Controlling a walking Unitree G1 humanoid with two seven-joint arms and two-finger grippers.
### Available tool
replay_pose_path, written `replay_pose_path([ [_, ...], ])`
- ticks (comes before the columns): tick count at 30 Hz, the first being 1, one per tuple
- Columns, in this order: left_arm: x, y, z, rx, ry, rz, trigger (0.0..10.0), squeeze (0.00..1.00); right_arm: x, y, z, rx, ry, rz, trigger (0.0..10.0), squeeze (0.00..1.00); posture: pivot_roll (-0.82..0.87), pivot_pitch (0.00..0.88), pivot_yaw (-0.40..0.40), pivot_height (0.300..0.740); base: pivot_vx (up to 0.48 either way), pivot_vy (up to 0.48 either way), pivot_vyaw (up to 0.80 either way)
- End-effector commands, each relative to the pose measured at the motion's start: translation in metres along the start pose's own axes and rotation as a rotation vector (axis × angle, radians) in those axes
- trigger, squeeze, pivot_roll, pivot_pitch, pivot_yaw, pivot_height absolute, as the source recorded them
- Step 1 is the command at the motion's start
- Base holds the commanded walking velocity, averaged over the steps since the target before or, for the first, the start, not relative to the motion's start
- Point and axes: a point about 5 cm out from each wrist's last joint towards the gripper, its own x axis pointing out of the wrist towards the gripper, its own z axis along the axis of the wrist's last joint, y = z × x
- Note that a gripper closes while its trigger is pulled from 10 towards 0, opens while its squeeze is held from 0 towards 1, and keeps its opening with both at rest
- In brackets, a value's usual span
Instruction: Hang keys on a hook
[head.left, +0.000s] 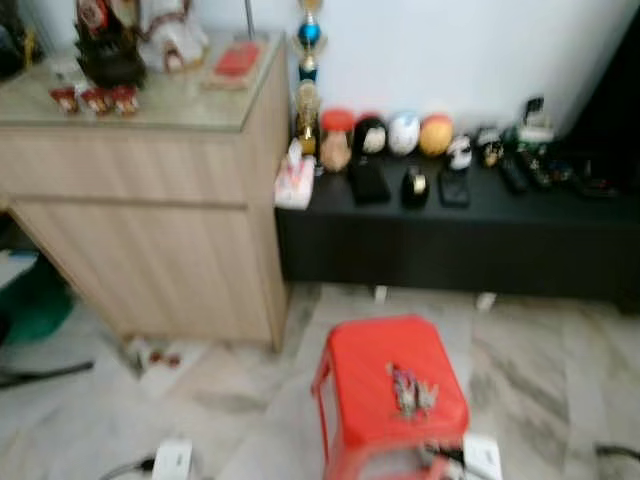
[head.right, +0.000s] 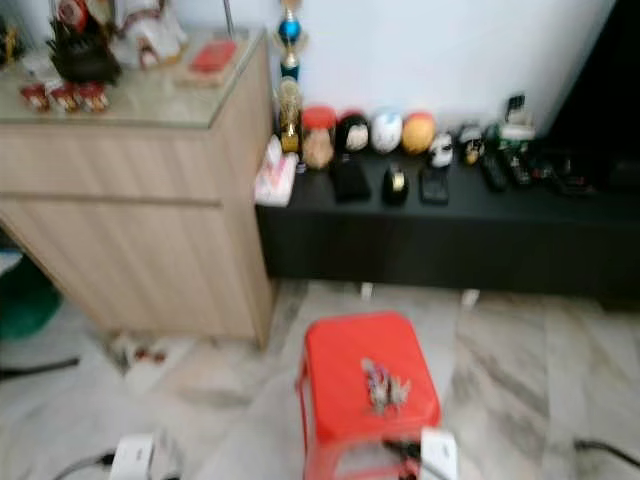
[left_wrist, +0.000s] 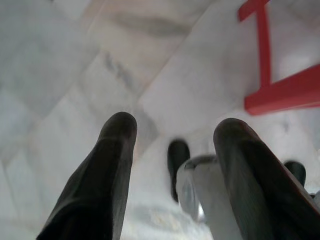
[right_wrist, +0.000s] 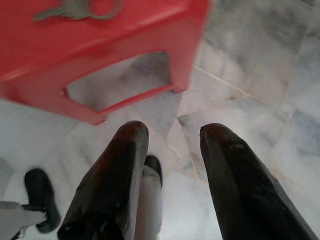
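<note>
Scene, left to right. Wooden cabinet (head.left: 150, 230) at far left, ornaments on its glass top. Beside it a low black bench (head.left: 460, 235) along the white wall, loaded with small helmets and dark gadgets. No hook can be made out in the head views; both are blurred.

Red stool (head.left: 385, 395) stands on the marble floor (head.left: 230, 400) in front of the bench, low in the head views. Keys (head.left: 408, 388) lie loose on its seat, right of the seat's centre and toward the front edge. A ring and one key blade also show at the stool's top edge in the right wrist view (right_wrist: 75, 9).

Left gripper (left_wrist: 172, 140): fingers parted, nothing between them, hanging over bare floor with a stool leg off to the side. Idle.

Right gripper (right_wrist: 172, 140): fingers apart, nothing held, pointing at the floor just beside the stool's corner and higher than the seat.

Judged step: approach and pick-up, not yet begun. Right arm is the nearer one. Notes for doing it well:
- Settle the body before reaching; the blur suggests the head is moving.
- Keep the right gripper above seat height, then descend onto the bunch.
- Aim for the ring, not a flat blade; blades on smooth plastic will likely skid away.
- Keep the fingers wide until they straddle the ring.
- Light contact only: the stool looks easy to shove.
</note>
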Motion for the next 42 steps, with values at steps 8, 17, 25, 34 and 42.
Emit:
replay_pose_path([
  [8, -0.0004, -0.0027, -0.0032, -0.005, 0.011, -0.003, 10.0, 0.0, -0.0006, -0.0047, -0.0039, 0.006, 0.005, -0.009, 10.0, 0.0, -0.03, 0.0, -0.025, 0.74, 0.0, 0.0, 0.0],
  [17, -0.0005, -0.0031, -0.003, -0.009, 0.007, -0.006, 10.0, 0.0, -0.0004, -0.004, -0.0025, 0.008, 0.001, -0.008, 10.0, 0.0, -0.03, 0.0, -0.024, 0.74, 0.0, 0.0, 0.0],
  [25, -0.0005, -0.0034, -0.0032, -0.011, 0.006, -0.007, 10.0, 0.0, -0.0004, -0.004, -0.0025, 0.009, -0.001, -0.008, 10.0, 0.0, -0.03, 0.0, -0.028, 0.74, 0.061, 0.0, 0.0],
  [34, -0.0005, -0.0036, -0.0031, -0.014, 0.003, -0.008, 10.0, 0.0, -0.0004, -0.0037, -0.002, 0.007, -0.003, -0.006, 10.0, 0.0, -0.03, 0.0, -0.028, 0.74, 0.262, 0.0, 0.0],
  [42, -0.0006, -0.0035, -0.0032, -0.014, 0.003, -0.007, 10.0, 0.0, -0.0004, -0.0037, -0.002, 0.004, -0.002, -0.008, 10.0, 0.0, -0.03, 0.0, -0.029, 0.74, 0.278, 0.0, 0.0],
])
